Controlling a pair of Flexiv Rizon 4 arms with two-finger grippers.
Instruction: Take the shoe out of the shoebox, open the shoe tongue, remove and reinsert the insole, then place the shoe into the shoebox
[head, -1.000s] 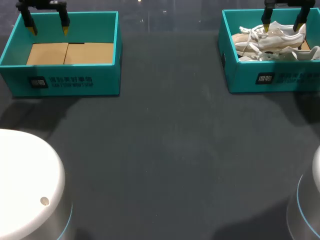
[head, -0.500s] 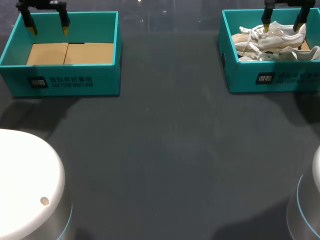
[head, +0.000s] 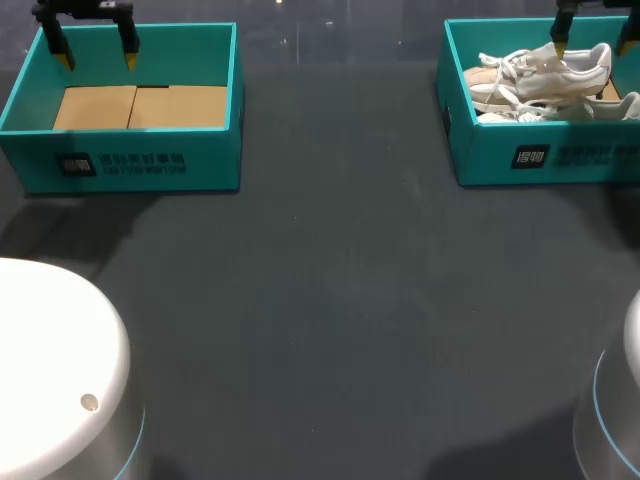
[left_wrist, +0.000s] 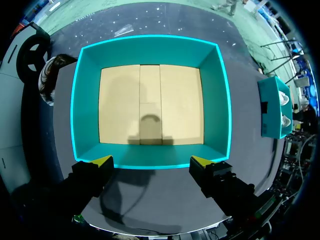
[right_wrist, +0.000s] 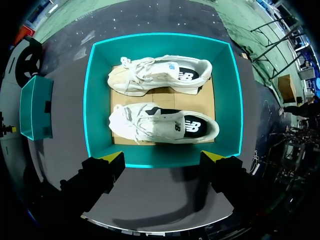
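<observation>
Two white sneakers lie side by side in the teal shoebox (head: 540, 155) at the table's far right. One sneaker (right_wrist: 160, 75) lies farther ahead of my right gripper, the other sneaker (right_wrist: 162, 125) nearer to it; in the head view they show as the back shoe (head: 540, 70) and the front shoe (head: 520, 112). My right gripper (head: 592, 38) hangs open above that box (right_wrist: 90, 100), its yellow tips (right_wrist: 114, 159) clear of the shoes. My left gripper (head: 97, 55) hangs open above a second teal box (head: 130, 160) at the far left, empty save its cardboard floor (left_wrist: 150, 105).
The dark table (head: 330, 300) stretches between the two boxes. White rounded arm bases sit at the near left (head: 50, 370) and near right (head: 620, 400) corners. Each wrist view also catches the other box off to one side of its gripper.
My right gripper has shifted to the right above the shoebox, still open. The left arm and both shoes have not moved.
</observation>
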